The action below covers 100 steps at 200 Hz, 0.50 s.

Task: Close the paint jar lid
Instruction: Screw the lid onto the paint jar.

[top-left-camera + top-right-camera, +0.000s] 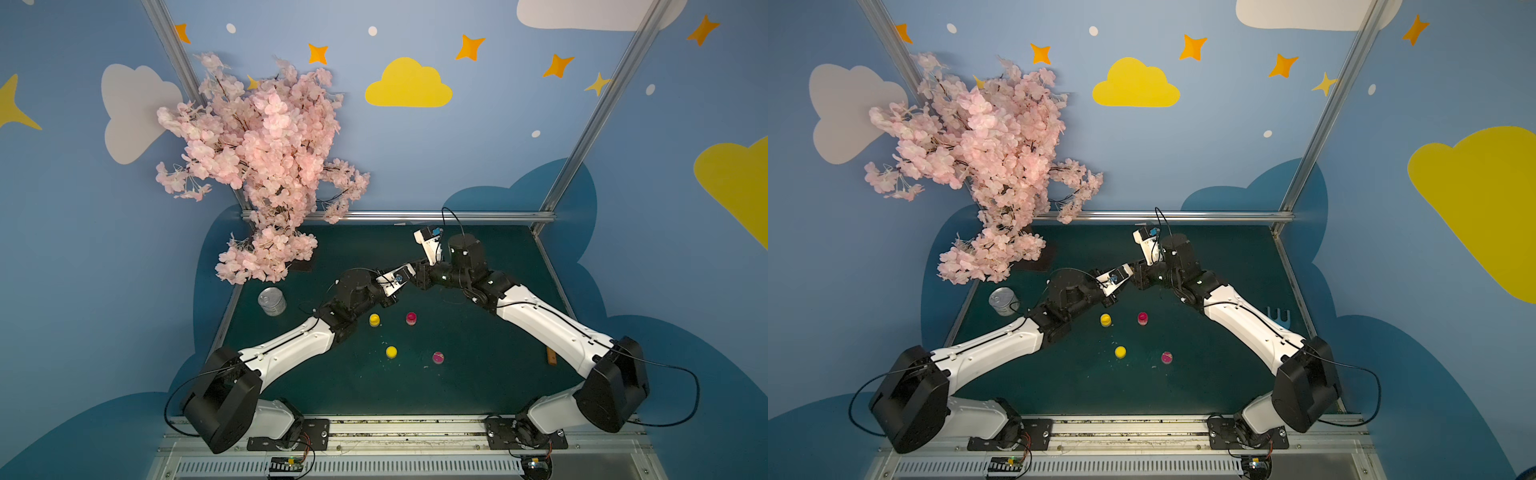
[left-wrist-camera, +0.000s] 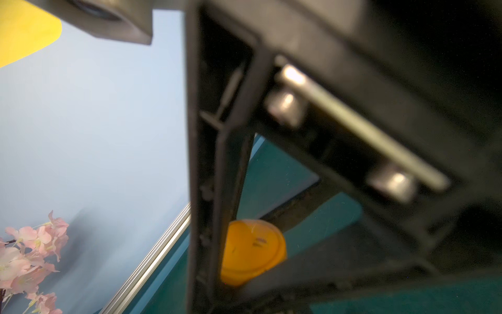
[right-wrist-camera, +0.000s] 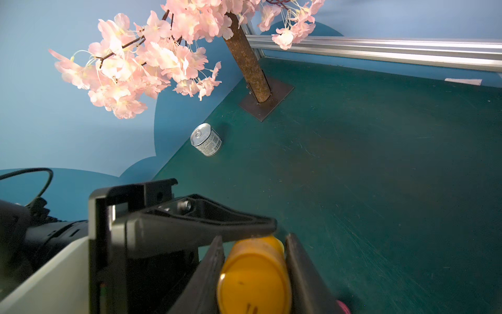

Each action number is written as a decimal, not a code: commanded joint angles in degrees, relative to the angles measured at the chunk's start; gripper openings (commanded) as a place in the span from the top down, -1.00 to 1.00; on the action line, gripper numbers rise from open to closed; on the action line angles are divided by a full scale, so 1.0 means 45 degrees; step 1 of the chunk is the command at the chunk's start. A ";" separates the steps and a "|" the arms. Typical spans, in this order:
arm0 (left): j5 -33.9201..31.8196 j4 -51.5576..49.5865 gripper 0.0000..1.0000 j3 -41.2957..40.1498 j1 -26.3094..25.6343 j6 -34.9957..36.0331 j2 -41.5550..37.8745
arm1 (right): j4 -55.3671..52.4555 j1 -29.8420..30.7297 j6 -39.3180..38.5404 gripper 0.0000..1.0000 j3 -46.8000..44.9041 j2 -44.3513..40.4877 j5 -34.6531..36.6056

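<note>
An orange paint jar (image 3: 255,274) with its lid (image 3: 252,288) on is held in the air where my two grippers meet, above the middle of the green table (image 1: 478,374). My left gripper (image 2: 244,274) is shut on the jar's body (image 2: 252,250). One of its fingers (image 3: 206,228) lies across the jar. My right gripper (image 3: 254,239) has a finger close on each side of the lid. Whether they press on it does not show. In both top views the left gripper (image 1: 411,282) and right gripper (image 1: 424,276) hide the jar.
On the table below stand a yellow jar (image 1: 374,319), a red jar (image 1: 411,318), a yellow lid (image 1: 391,352) and a magenta lid (image 1: 438,357). A tin can (image 1: 272,301) and a blossom tree (image 1: 257,166) stand at the back left. A brown stick (image 1: 551,356) lies right.
</note>
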 commanded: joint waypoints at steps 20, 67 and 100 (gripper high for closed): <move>0.0630 0.0417 0.48 -0.0039 0.0343 -0.1017 -0.0902 | -0.1008 0.0058 0.0521 -0.20 -0.0756 -0.0966 0.0648; 0.2521 -0.1146 0.47 0.0011 0.1648 -0.2812 -0.1160 | -0.1066 -0.0096 0.0353 -0.38 -0.1832 -0.2408 0.0812; 0.6346 -0.2743 0.47 0.0469 0.3139 -0.4172 -0.1158 | -0.0282 -0.0209 -0.1207 -0.37 -0.3075 -0.3514 0.0112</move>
